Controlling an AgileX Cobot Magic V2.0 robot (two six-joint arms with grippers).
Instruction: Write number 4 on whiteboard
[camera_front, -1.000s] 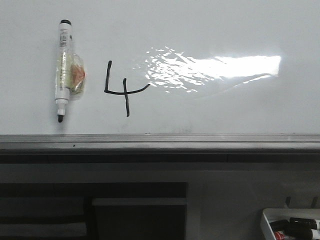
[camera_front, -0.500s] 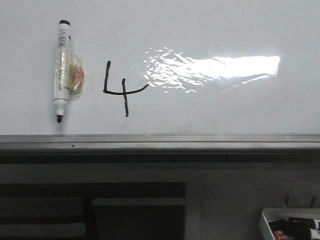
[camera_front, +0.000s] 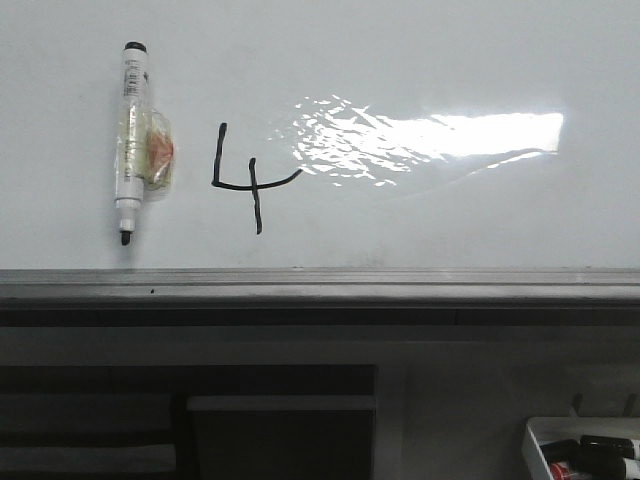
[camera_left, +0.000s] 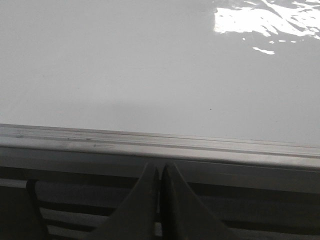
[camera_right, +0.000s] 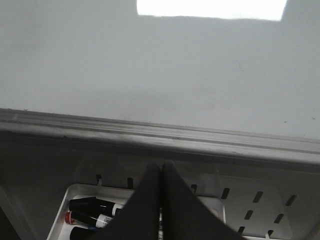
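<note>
A black hand-drawn number 4 stands on the glossy whiteboard, left of the glare patch. A white marker with a black tip lies on the board to the left of the 4, uncapped, tape wrapped round its middle. No gripper shows in the front view. My left gripper is shut and empty, below the board's grey rail. My right gripper is shut and empty, over the marker tray below the rail.
A small white tray with several markers sits at the lower right below the board; it also shows under my right gripper. Dark shelving lies below the rail at the lower left.
The whole front view shifts slightly; the marker and the 4 keep their places on the board. Nothing else has visibly changed.
</note>
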